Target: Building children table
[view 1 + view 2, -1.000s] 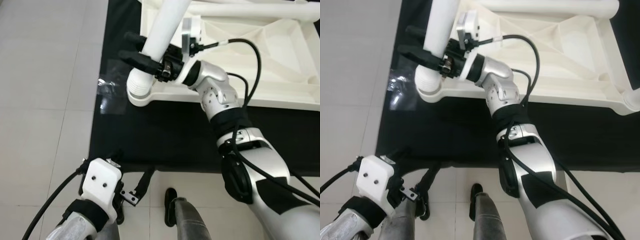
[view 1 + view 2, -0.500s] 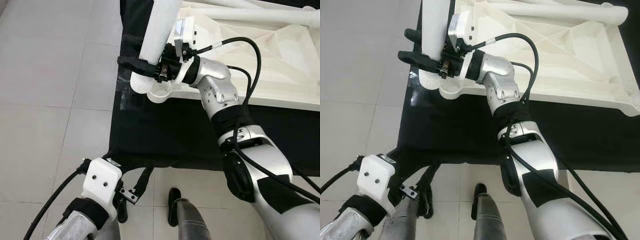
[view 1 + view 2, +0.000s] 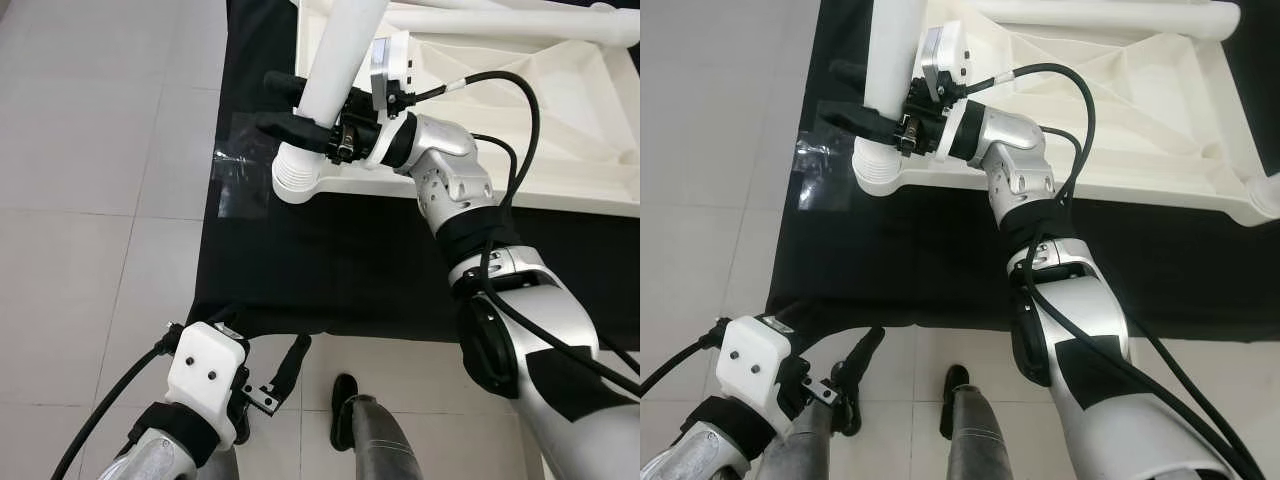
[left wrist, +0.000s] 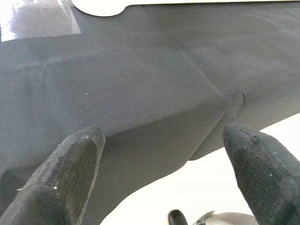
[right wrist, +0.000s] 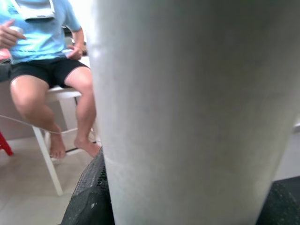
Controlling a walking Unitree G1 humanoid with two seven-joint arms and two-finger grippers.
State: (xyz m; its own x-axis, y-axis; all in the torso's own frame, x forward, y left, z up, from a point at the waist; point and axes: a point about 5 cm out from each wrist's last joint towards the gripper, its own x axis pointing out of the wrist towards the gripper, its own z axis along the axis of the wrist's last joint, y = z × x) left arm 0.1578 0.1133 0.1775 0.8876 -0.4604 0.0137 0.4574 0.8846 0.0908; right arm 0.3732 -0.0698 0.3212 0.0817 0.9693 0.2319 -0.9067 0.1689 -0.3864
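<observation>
Left eye view: my right pincer [image 3: 300, 108], clamped around the white table leg [image 3: 338, 60], has swung its ribbed foot [image 3: 297, 183] back over the upturned tabletop's [image 3: 560, 110] corner socket, so seating it seems near; my left pincer [image 4: 164, 154] hangs wide.

A white tubular table leg [image 3: 335, 80] stood tilted, its ribbed end at the corner socket of the upturned white tabletop [image 3: 560, 110] on black cloth [image 3: 330, 260].
</observation>
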